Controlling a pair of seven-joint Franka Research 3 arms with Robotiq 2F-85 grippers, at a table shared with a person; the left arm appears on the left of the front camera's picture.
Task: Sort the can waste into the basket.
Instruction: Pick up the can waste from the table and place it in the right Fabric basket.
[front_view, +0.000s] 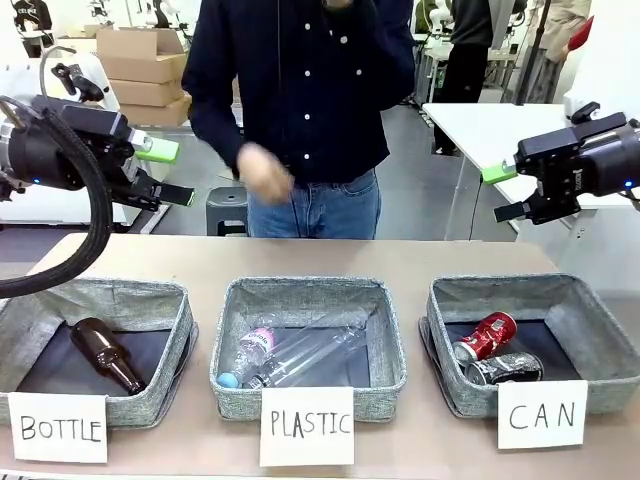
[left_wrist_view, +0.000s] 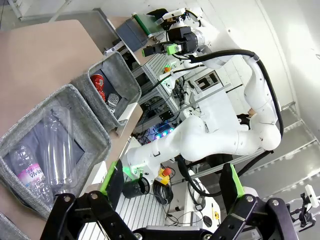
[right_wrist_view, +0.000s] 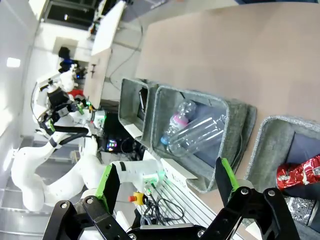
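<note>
Three grey bins stand in a row along the near edge of the tabletop (front_view: 400, 255). The CAN bin (front_view: 590, 385) is at the right, fronted by a white card (front_view: 541, 414) reading "CAN". The PLASTIC bin (front_view: 232, 375) is in the middle and the BOTTLE bin (front_view: 165, 395) is at the left.

Both cans lie inside the CAN bin, in its left half. The red can (front_view: 486, 335) lies tilted, toward the far side. The dark can (front_view: 505, 369) lies just beside it on the near side; the two appear to touch. In the right wrist view the red can (right_wrist_view: 300, 172) shows at the right edge, inside the bin.

The right tool (front_view: 507, 193) is raised above the far right of the tabletop, well above and behind the CAN bin. Its fingers stand apart and hold nothing. The cans lie below and nearer than this tool, well apart from it.

The left tool (front_view: 168, 172) is raised above the far left of the tabletop, over the BOTTLE bin side. Its fingers stand apart and hold nothing. The cans are at the opposite end of the row, well apart from it.

The PLASTIC bin holds clear plastic bottles (front_view: 300, 355). The BOTTLE bin holds a brown glass bottle (front_view: 105, 353).

A person (front_view: 300, 80) stands at the far side, one hand (front_view: 265, 172) blurred in front of the waist.
</note>
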